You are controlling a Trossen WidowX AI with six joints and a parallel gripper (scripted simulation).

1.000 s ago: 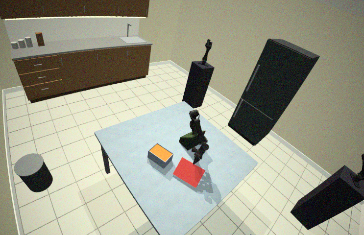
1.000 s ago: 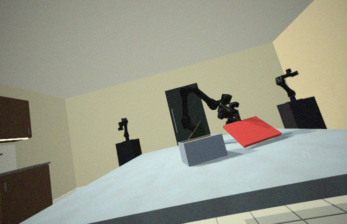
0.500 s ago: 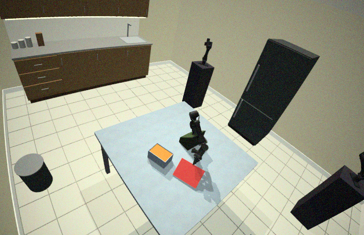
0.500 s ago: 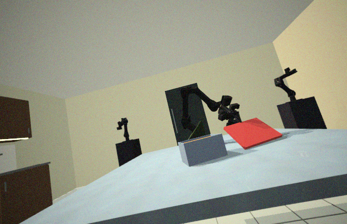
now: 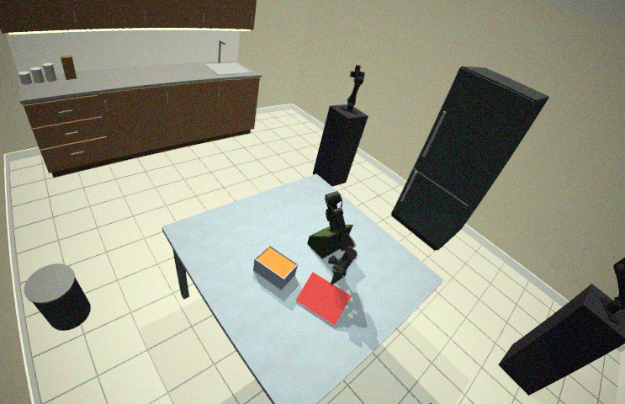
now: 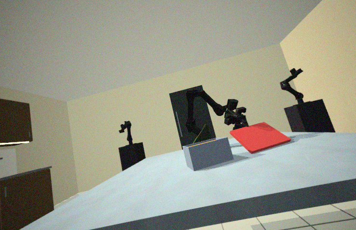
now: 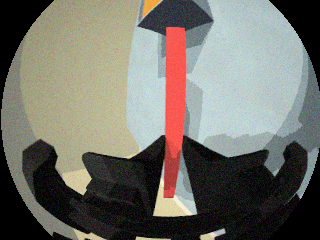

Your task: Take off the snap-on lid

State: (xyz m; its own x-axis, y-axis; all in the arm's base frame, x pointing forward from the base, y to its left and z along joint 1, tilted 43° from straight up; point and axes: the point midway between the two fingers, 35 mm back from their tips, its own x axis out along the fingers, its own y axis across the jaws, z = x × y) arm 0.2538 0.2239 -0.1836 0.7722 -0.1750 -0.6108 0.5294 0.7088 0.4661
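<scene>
The red lid [image 5: 324, 298] [image 6: 260, 137] [image 7: 175, 85] is off the box, beside it over the table. In the exterior view it is tilted, its near edge low at the table top and its gripper side raised. My gripper [image 5: 332, 282] [image 7: 173, 139] is shut on the lid's edge on the arm's side; in the exterior view the fingertips are hidden behind the lid. The grey-blue storage box [image 5: 275, 274] [image 6: 211, 155] [image 7: 176, 16] stands upright and open, orange inside. Whether the lid's near edge touches the table is hard to tell.
The blue table [image 5: 227, 238] [image 6: 156, 189] carries the arm's dark green wedge-shaped base [image 5: 322, 241] [image 6: 203, 135], behind the box. The table's edge runs beyond the lid, on the side away from the box. Two other arms stand on black pedestals off the table.
</scene>
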